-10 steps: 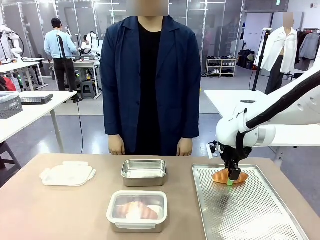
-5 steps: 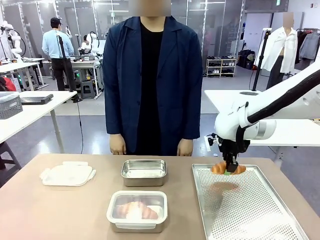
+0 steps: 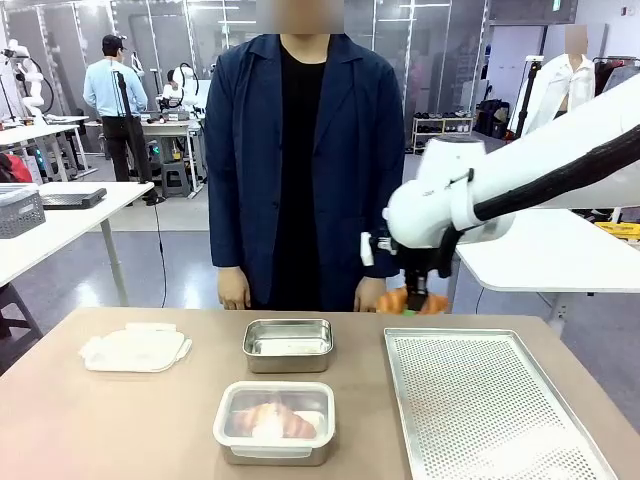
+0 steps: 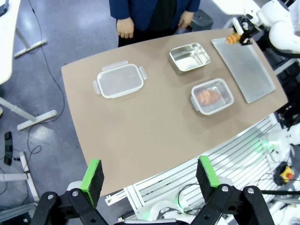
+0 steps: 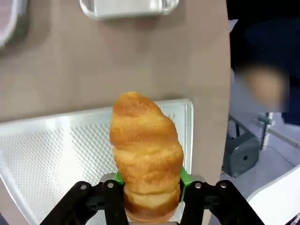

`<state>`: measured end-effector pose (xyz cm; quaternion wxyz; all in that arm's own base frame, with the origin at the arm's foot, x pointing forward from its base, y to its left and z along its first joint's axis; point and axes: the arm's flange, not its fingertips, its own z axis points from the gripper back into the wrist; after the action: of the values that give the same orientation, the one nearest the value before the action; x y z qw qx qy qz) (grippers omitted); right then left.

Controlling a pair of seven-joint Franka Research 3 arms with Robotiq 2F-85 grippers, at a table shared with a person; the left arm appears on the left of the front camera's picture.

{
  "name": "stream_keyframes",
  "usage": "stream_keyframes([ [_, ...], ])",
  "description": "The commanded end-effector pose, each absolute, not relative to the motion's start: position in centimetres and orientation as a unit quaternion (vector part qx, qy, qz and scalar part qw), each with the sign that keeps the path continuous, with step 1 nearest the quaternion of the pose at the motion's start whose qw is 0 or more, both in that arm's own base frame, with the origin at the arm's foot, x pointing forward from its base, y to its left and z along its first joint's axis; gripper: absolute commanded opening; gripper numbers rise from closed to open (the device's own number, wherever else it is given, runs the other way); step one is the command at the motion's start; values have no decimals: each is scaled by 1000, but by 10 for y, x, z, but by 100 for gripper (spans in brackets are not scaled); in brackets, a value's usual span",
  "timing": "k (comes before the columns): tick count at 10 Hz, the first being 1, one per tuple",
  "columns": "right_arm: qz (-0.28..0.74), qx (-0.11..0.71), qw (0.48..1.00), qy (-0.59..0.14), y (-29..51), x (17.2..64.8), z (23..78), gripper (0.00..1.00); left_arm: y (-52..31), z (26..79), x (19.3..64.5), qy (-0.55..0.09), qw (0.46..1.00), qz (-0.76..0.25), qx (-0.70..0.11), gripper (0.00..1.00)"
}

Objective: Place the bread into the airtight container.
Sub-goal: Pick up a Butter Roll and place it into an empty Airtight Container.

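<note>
The right claw (image 3: pixel 417 300) is clamping the soft croissant (image 5: pixel 146 150), possibly risking it slipping out short of the steel container (image 3: pixel 288 343) down-left.

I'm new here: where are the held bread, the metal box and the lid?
bread (image 5: pixel 146 150), right wrist view, middle of crust.
metal box (image 3: pixel 288 361), front view, near wall.
lid (image 3: pixel 135 350), front view, centre.
</note>
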<state>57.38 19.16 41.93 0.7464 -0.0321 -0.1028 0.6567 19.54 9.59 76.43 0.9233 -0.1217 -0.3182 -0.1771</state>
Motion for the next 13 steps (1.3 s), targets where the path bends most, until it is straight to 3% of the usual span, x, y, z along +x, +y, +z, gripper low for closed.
stream_keyframes([
  [1, 640, -48, 760, -103, 246, 578, 423, 40, 96, 766, 194, -317, 922, -185, -122, 100],
  [7, 636, -19, 763, -114, 387, 584, 410, 40, 96, 766, 194, -317, 922, -185, -122, 100],
  [13, 625, -21, 775, -87, 429, 598, 373, 42, 96, 766, 194, -317, 922, -185, -122, 100],
])
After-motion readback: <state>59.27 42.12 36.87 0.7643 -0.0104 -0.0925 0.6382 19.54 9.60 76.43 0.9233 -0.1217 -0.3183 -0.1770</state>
